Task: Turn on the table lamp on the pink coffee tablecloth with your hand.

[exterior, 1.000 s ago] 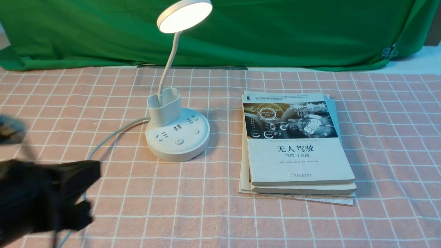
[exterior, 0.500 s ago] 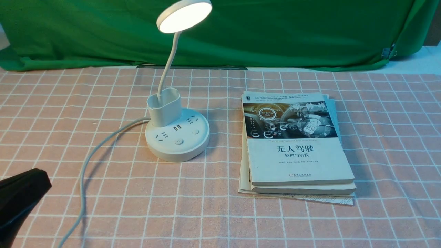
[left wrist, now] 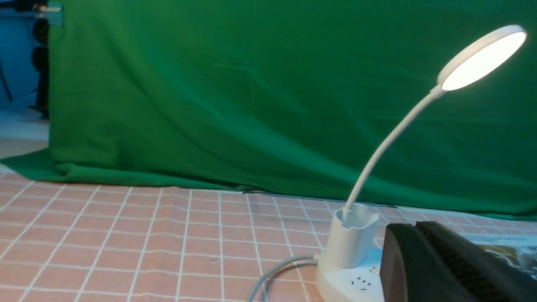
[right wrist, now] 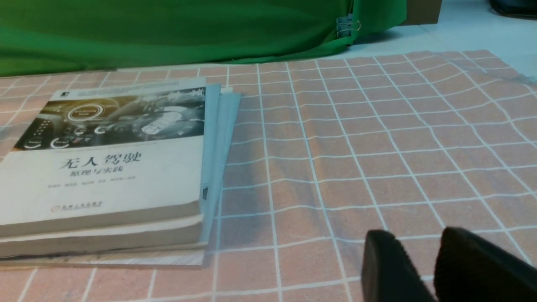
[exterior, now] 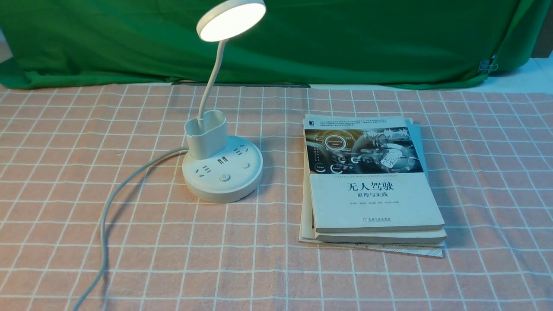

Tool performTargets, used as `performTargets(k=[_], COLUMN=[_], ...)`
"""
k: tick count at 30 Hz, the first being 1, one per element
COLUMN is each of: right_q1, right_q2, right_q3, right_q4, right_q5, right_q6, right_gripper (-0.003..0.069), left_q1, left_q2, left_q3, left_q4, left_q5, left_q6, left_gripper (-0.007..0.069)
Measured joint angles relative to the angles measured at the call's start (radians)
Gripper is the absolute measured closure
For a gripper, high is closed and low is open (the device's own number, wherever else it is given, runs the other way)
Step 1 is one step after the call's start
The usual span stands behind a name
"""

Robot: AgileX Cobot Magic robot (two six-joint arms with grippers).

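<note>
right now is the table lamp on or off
On. The table lamp has its disc head glowing bright in the front and left wrist views.

Open tablecloth [exterior: 65, 129] around table lamp [exterior: 222, 172]; cord [exterior: 103, 224] on its left; book stack [exterior: 371, 203] near its right

The table lamp [exterior: 222, 172] is white all over, with a light grey cord, and its disc glows warm white. It stands on the pink coffee tablecloth [exterior: 129, 268], salmon pink with a thin white grid, before a plain green backdrop [exterior: 345, 39]. The top book [exterior: 371, 203] has a white cover with black characters and a dark photo band, pale blue covers [right wrist: 226, 126] show beneath it, and the left tool [left wrist: 417, 228] and right tool [right wrist: 419, 241] are black.
</note>
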Motion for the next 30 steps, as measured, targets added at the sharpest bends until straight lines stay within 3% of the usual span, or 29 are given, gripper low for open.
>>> performTargets(k=[3, 6, 12, 30], right_q1=[0.0, 0.0, 0.0, 0.0], right_q2=[0.0, 0.0, 0.0, 0.0], right_q3=[0.0, 0.0, 0.0, 0.0], right_q4=[0.0, 0.0, 0.0, 0.0], right_q5=[0.0, 0.0, 0.0, 0.0], right_q6=[0.0, 0.0, 0.0, 0.0], right_gripper=[0.0418, 0.0418, 0.0418, 0.0418], left_q1=[0.05, 0.06, 0.061, 0.061], left_q2=[-0.001, -0.004, -0.005, -0.005], left_q3=[0.051, 0.053, 0.055, 0.055], left_q4=[-0.12, -0.158, -0.174, -0.179], left_q5=[-0.037, 0.037, 0.238, 0.244], left_q6=[0.144, 0.195, 0.221, 0.243], left_gripper=[0.0603, 0.0603, 0.0603, 0.0603])
